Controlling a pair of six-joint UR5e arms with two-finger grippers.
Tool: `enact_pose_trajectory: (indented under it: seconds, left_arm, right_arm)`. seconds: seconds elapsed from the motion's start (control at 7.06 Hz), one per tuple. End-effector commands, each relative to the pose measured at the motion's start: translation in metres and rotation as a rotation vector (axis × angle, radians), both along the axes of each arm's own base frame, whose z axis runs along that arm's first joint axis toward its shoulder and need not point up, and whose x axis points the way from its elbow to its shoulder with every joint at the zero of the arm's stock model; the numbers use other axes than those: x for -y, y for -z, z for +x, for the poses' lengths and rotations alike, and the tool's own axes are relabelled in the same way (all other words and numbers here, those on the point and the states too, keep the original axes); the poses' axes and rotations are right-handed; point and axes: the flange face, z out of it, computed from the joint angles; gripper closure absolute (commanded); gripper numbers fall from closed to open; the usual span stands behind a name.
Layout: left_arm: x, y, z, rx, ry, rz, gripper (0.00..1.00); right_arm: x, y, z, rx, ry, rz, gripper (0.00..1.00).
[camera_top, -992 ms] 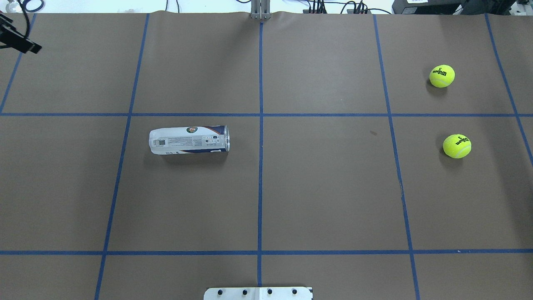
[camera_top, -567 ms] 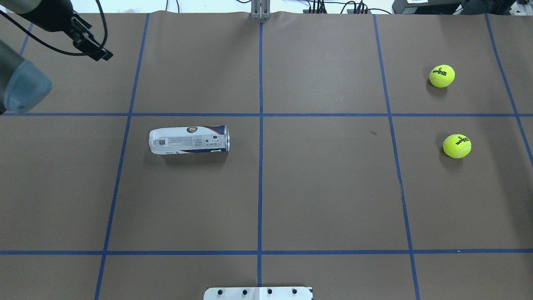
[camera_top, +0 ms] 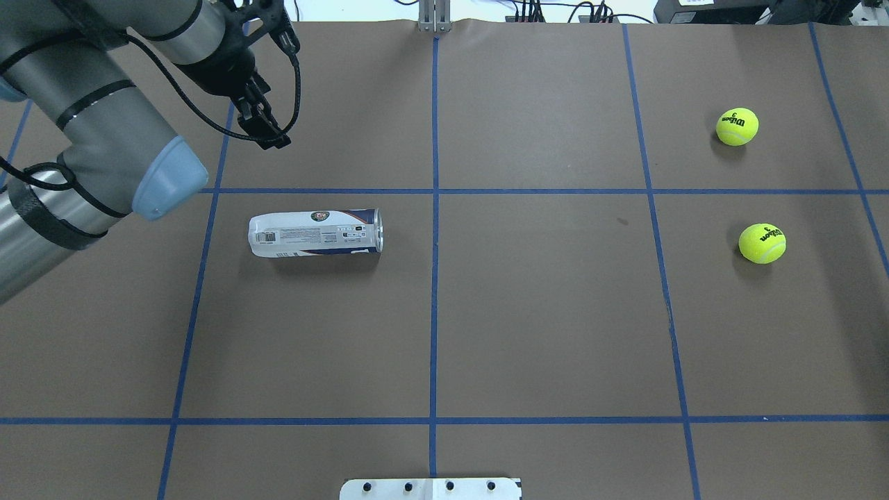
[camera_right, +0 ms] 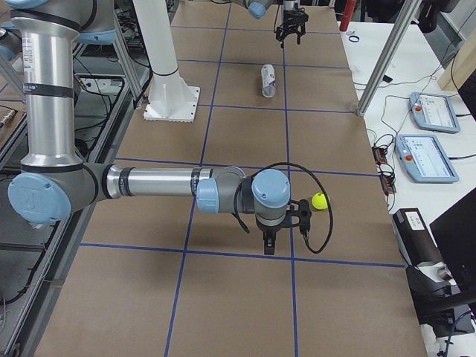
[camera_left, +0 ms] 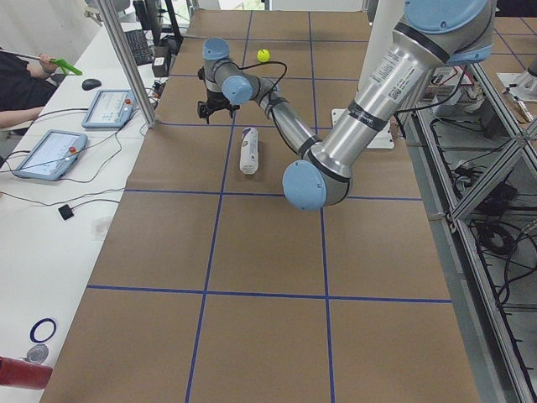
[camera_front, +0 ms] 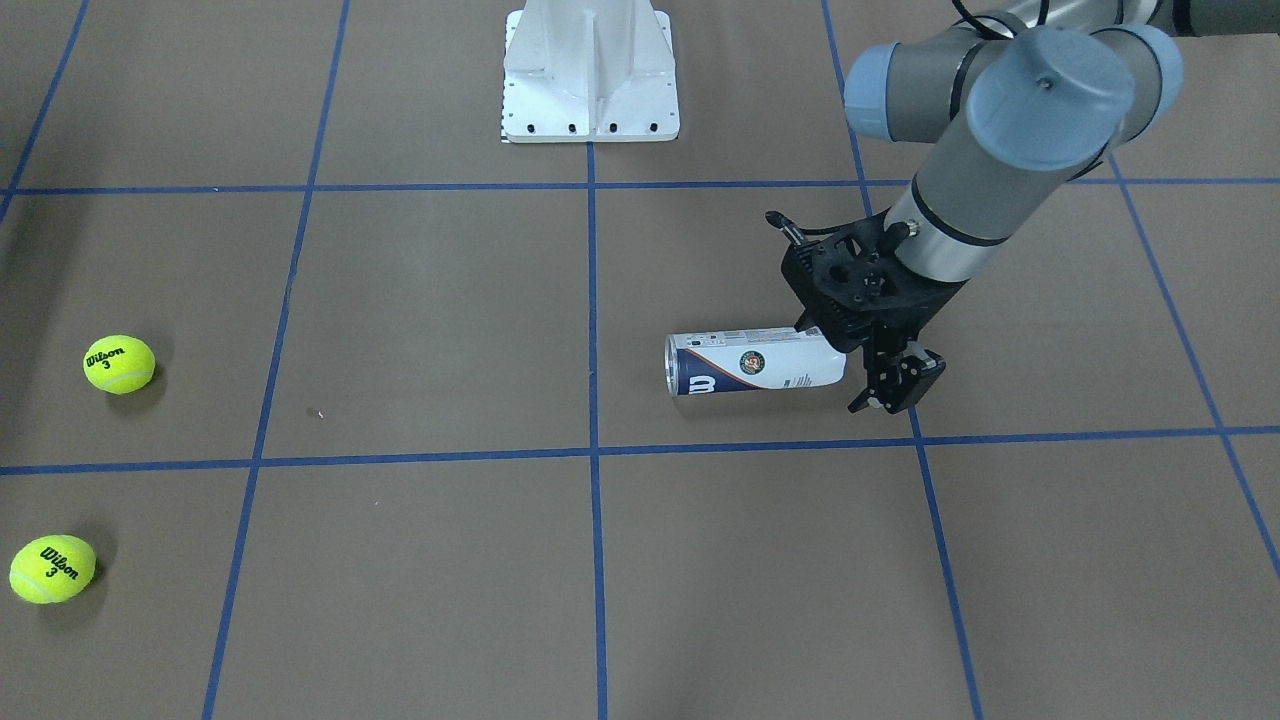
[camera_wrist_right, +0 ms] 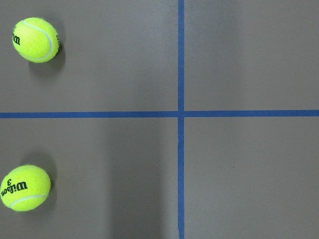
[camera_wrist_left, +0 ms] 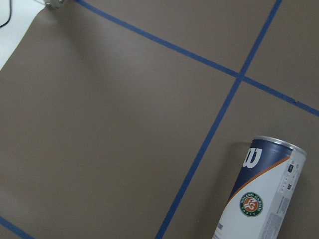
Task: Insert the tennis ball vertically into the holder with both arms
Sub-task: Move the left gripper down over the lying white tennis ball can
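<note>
The holder (camera_top: 316,233) lies on its side left of the table's centre, its open silver rim facing the middle; it also shows in the front view (camera_front: 755,362) and low right in the left wrist view (camera_wrist_left: 264,199). My left gripper (camera_top: 267,135) hangs in the air beyond the holder's closed end (camera_front: 895,392), open and holding nothing. Two yellow tennis balls (camera_top: 737,126) (camera_top: 762,243) rest far right, both seen from above in the right wrist view (camera_wrist_right: 35,39) (camera_wrist_right: 25,187). My right gripper (camera_right: 269,247) shows only in the right side view, beside one ball (camera_right: 320,201); it is open.
Blue tape lines divide the brown table cover into squares. The white base plate (camera_front: 590,70) sits at the robot's edge. A metal post (camera_top: 434,17) stands at the far edge. Tablets and a person's arm (camera_left: 17,75) are at a side desk.
My left arm has swung in from the far left corner toward the right, bringing its gripper close to the holder. The holder and both balls have not moved.
</note>
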Motion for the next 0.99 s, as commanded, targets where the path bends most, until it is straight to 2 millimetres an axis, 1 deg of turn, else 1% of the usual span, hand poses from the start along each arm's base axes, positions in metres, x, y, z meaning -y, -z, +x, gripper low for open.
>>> enact_pose_trajectory:
  seconds: [0.0, 0.14, 0.28, 0.43, 0.57, 0.85]
  left_arm:
    - [-0.002, 0.013, 0.042, 0.016, -0.088, 0.048, 0.0]
    - [-0.008, 0.019, 0.07, 0.025, -0.117, 0.052, 0.0]
    - [-0.019, 0.024, 0.095, 0.062, -0.128, 0.112, 0.0]
    - [-0.03, 0.024, 0.116, 0.086, -0.139, 0.138, 0.0]
    - [-0.037, 0.023, 0.134, 0.102, -0.15, 0.141, 0.0]
    - [-0.052, 0.017, 0.157, 0.131, -0.163, 0.159, 0.0]
  right_arm:
    - [0.0, 0.0, 0.0, 0.0, -0.001, 0.0, 0.01]
    - [0.001, 0.0, 0.0, 0.0, -0.001, 0.0, 0.01]
    - [0.002, 0.0, 0.0, -0.001, -0.001, 0.0, 0.01]
    - [0.002, -0.001, 0.0, -0.001, -0.001, -0.002, 0.01]
    - [0.001, -0.002, 0.0, 0.001, -0.002, -0.006, 0.01]
    - [0.001, -0.003, 0.0, -0.001, -0.002, -0.007, 0.01]
